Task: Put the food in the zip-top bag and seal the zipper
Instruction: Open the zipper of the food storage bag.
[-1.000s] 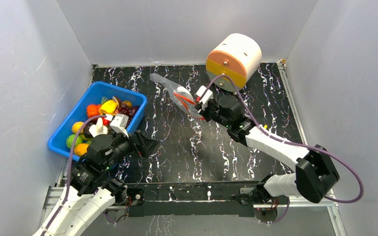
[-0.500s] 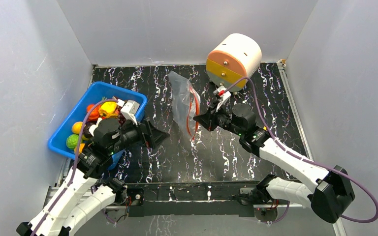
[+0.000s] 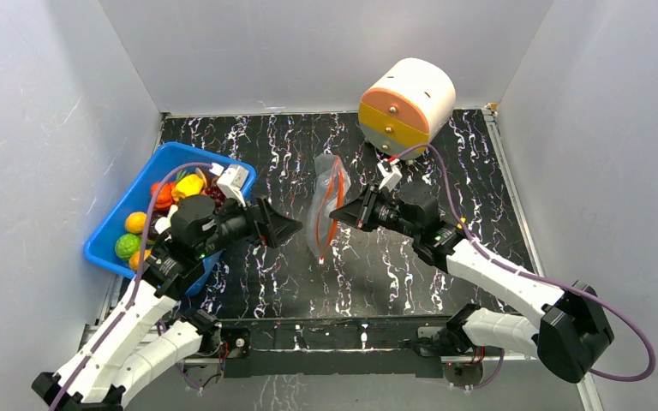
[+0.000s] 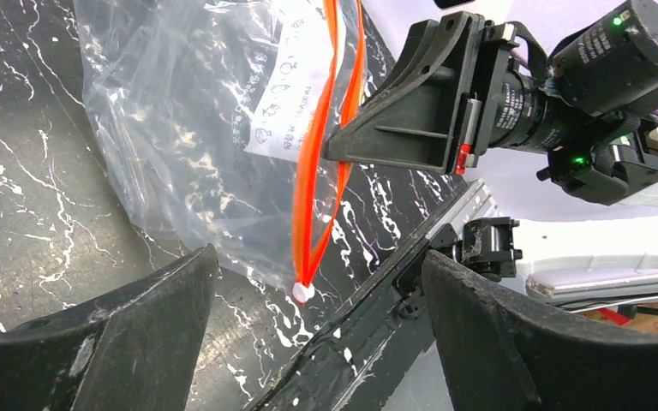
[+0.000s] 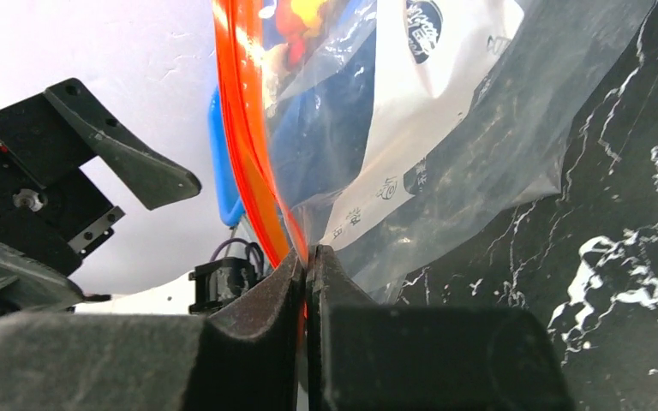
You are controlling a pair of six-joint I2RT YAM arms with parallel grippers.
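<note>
A robotics lab test cell is indicated: a black marbled tabletop (image 3: 377,274) is enclosed behind and to either side of the arms by plain grey panels (image 3: 43,128). Two white robot arms (image 3: 497,270) are bolted to a metal rail (image 3: 334,336) and trailed by purple cables (image 3: 631,327).

Blue bin (image 3: 210,157), round drawer unit (image 3: 407,103), marbled tabletop (image 3: 377,265)

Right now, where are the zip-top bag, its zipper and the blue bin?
zip-top bag (image 4: 180,128): left wrist view, on its clear crinkled body.
zipper (image 5: 242,86): right wrist view, on the upper part of the orange-red strip.
blue bin (image 3: 140,178): top view, on its inner left wall.
</note>
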